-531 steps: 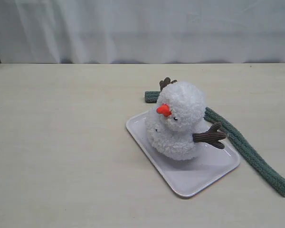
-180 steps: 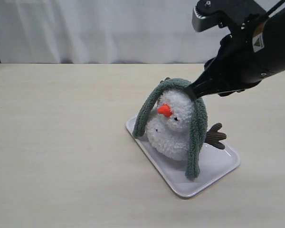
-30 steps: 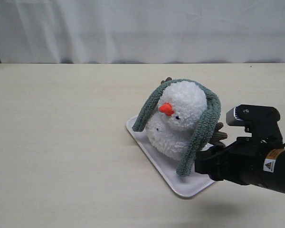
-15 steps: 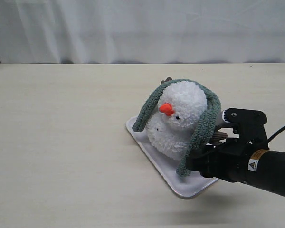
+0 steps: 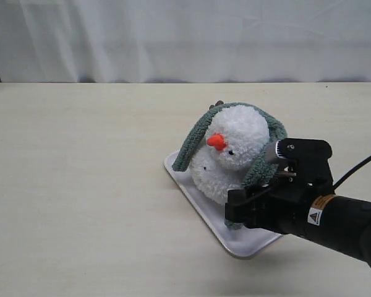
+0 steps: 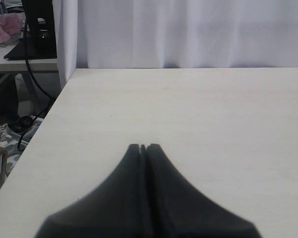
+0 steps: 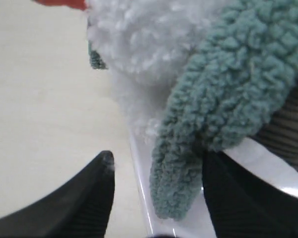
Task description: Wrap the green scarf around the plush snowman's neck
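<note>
Across the pale beige worktop (image 5: 80,185), bare surface runs back to a white curtain (image 5: 173,37) closing off the room. My right arm carries a yellow warning-triangle sticker (image 5: 313,216), its print too small to read. The fluffy white plush snowman (image 5: 238,136) sits on the white rectangular tray (image 5: 195,201), with the dull green ribbed knit scarf (image 5: 188,142) draped over its crown, both ends hanging. Since half a second ago my right arm has slid in leftwards: my right fingers (image 7: 89,198) stand apart, straddling the scarf's hanging end. My left fingers (image 6: 134,188) are pressed together over bare worktop.
</note>
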You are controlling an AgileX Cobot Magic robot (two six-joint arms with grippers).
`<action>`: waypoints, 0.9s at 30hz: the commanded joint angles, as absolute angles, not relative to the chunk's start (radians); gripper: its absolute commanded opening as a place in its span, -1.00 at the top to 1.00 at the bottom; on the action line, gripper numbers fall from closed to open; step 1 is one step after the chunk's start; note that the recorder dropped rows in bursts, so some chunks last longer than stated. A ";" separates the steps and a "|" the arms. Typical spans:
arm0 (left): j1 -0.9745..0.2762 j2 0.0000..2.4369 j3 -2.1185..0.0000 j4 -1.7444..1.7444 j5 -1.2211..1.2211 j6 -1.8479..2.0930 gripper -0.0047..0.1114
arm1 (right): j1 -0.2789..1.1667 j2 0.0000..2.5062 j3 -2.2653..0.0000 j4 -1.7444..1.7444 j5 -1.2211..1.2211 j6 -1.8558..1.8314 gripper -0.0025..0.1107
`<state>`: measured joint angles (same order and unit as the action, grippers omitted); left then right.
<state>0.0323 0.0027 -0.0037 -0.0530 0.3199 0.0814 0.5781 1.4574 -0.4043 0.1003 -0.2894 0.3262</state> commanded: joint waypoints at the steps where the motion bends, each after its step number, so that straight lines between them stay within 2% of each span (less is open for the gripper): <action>1: 0.034 0.000 0.000 -0.053 0.304 0.074 0.92 | 0.579 1.498 -0.416 0.123 -0.302 0.329 0.05; 10: 0.034 0.000 0.000 -0.053 0.304 0.074 0.92 | 0.579 1.590 -0.443 0.141 -0.311 0.326 0.05; 13: 0.034 0.000 0.000 -0.053 0.304 0.074 0.92 | 0.581 1.590 -0.459 0.141 -0.309 0.326 0.24; 18: 0.034 0.000 0.000 -0.053 0.304 0.074 0.92 | 0.585 1.582 -0.475 0.093 -0.299 0.326 0.82; 19: 0.034 0.000 0.000 -0.053 0.304 0.074 0.92 | 0.585 1.577 -0.475 0.087 -0.299 0.326 0.89; 27: 0.034 0.000 0.000 -0.053 0.304 0.074 0.92 | 0.585 1.435 -0.477 0.067 -0.309 0.326 0.88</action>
<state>0.0323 0.0027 -0.0037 -0.0530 0.3199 0.0814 0.5821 1.4914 -0.4721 0.0811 -0.2960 0.3283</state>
